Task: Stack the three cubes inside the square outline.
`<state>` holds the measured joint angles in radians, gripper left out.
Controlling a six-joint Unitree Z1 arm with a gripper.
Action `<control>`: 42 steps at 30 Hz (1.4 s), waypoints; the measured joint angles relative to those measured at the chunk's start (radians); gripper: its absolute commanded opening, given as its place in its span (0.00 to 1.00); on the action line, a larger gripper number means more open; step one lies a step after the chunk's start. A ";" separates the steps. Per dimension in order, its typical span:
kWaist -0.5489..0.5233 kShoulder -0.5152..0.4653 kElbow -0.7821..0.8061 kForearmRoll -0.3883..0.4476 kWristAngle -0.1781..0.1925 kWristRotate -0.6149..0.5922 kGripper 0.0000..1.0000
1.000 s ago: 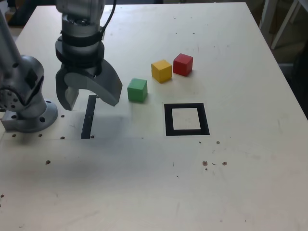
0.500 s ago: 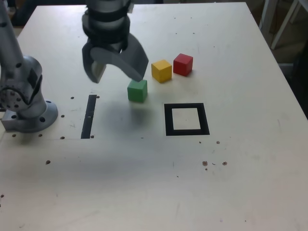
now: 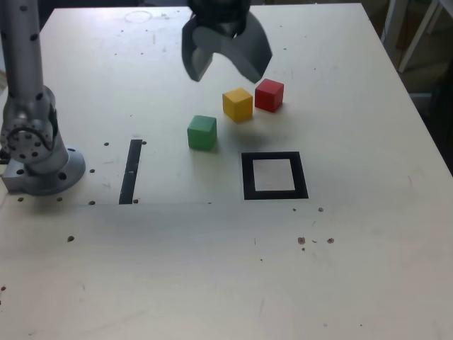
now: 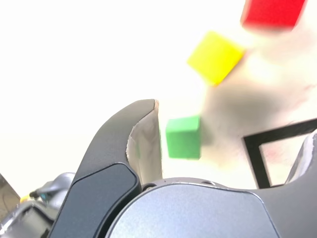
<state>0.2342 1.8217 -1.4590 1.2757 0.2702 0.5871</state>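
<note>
- Exterior view: the gripper (image 3: 225, 79) is up near the top middle of the frame, jaws spread wide with nothing between them. Makes sense to me, it has to come down around a cube without clipping it. It looks held above the table (image 3: 354, 262) too, which should keep it clear of the blocks.
- Same view, just above and left of centre: the green cube (image 3: 202, 133) sits on its own, so there's finger room all around it.
- Upper middle: the yellow cube (image 3: 238, 105) and, just to its right, the red cube (image 3: 269, 95). Those two are close neighbours, so a wide-open finger could nudge one while going for the other. I'd line up carefully there.
- Right of centre: the square outline (image 3: 274, 176) has nothing in it, so no base cube is down yet. All three cubes lie outside it, flat on the table. My guess is that the tape is there to mark where the stack goes.
- Wrist view: same story, fingers well apart, no cube pinched. Green shows between the fingers in this view, but that's only the line of sight, not a grip. Yellow and red lie out beyond the fingertips, with a visible gap between them. Part of the outline is hidden behind the other finger.
</note>
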 measured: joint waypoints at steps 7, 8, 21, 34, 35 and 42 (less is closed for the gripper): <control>0.055 0.082 -0.132 0.021 0.000 0.110 0.99; 0.067 0.101 -0.157 0.022 0.000 0.127 0.99; 0.148 0.363 -0.318 -0.031 -0.002 0.200 0.96; 0.162 0.481 -0.416 -0.023 0.007 0.220 0.54; 0.162 0.482 -0.417 -0.022 0.009 0.219 0.47; 0.162 0.492 -0.417 -0.022 0.019 0.219 0.28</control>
<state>0.3962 2.3135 -1.8765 1.2539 0.2890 0.8057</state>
